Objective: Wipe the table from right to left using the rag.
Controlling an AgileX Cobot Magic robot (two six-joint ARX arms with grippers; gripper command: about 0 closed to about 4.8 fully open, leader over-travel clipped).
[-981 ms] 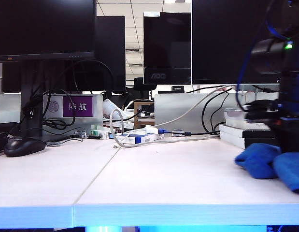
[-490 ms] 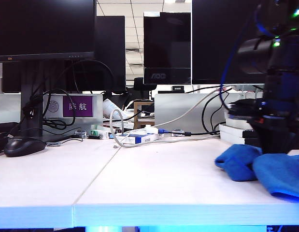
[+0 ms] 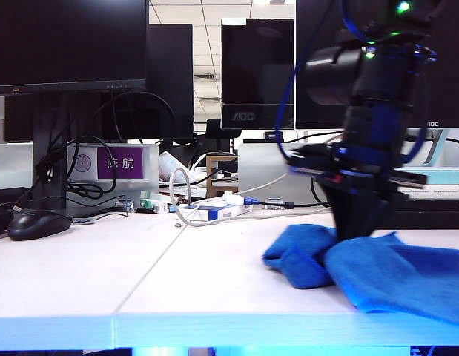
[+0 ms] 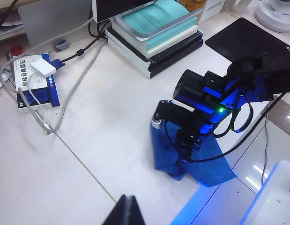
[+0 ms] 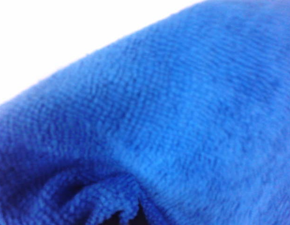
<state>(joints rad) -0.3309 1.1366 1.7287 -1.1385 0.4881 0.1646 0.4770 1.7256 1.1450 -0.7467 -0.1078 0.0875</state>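
The blue rag [image 3: 377,274] lies rumpled on the right half of the white table [image 3: 214,282], its folded front edge leading on the left. My right gripper [image 3: 360,231] points down into it, shut on a bunch of the cloth. In the left wrist view the same rag [image 4: 203,161] spreads under that arm near the table's front edge. Fuzzy blue rag [image 5: 173,117] fills the right wrist view, with only dark fingertips [image 5: 117,219] showing. My left gripper [image 4: 128,211] hangs above the table, shut and holding nothing, apart from the rag. It is out of the exterior view.
The table's seam [image 3: 151,271] runs left of the rag. A black mouse [image 3: 36,224] sits far left. Cables and a white box [image 3: 214,213] lie at the back, under the monitors [image 3: 66,44]. A stack of books [image 4: 154,28] and a black pad [image 4: 248,40] lie behind the right arm.
My right arm has swept leftward across the table, dragging the rag with it from the far right edge towards the middle. The rag now trails out flatter behind the gripper.
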